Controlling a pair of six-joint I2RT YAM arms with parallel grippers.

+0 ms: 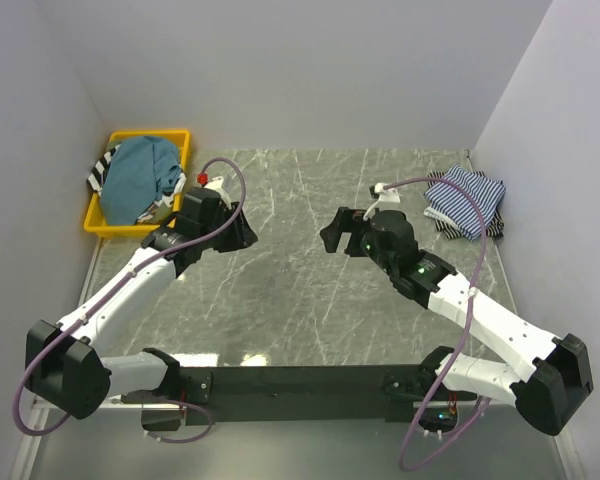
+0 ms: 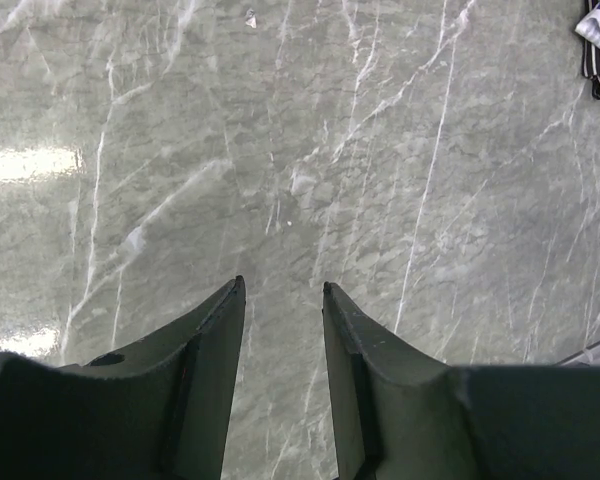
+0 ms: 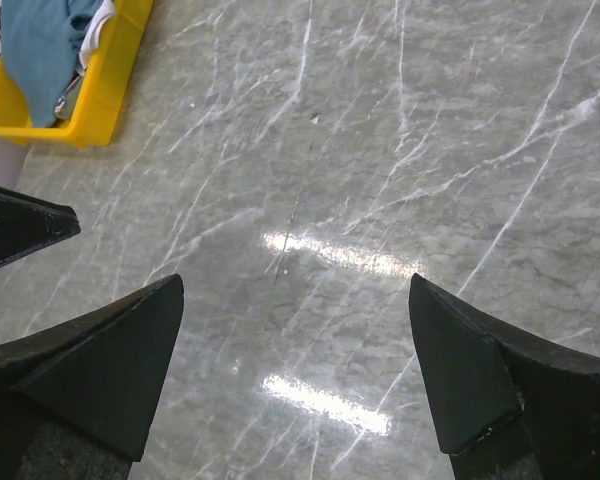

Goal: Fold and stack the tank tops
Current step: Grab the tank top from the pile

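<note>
Left claw part-open, right claw wide, both empty

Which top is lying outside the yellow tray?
The thin blue-and-white striped top, far right on the table; the teal top and bold black-and-white one sit in the tray.

**Open passage:** marble table, bare from the yellow tray rightward to the striped tank tops, which lie well apart from the tray.

**Obstructions:**
- tray walls, with the teal tank top heaped above the rim
- left gripper, just right of the tray
- right gripper, farther right
- white walls, behind and beside the tray
</note>
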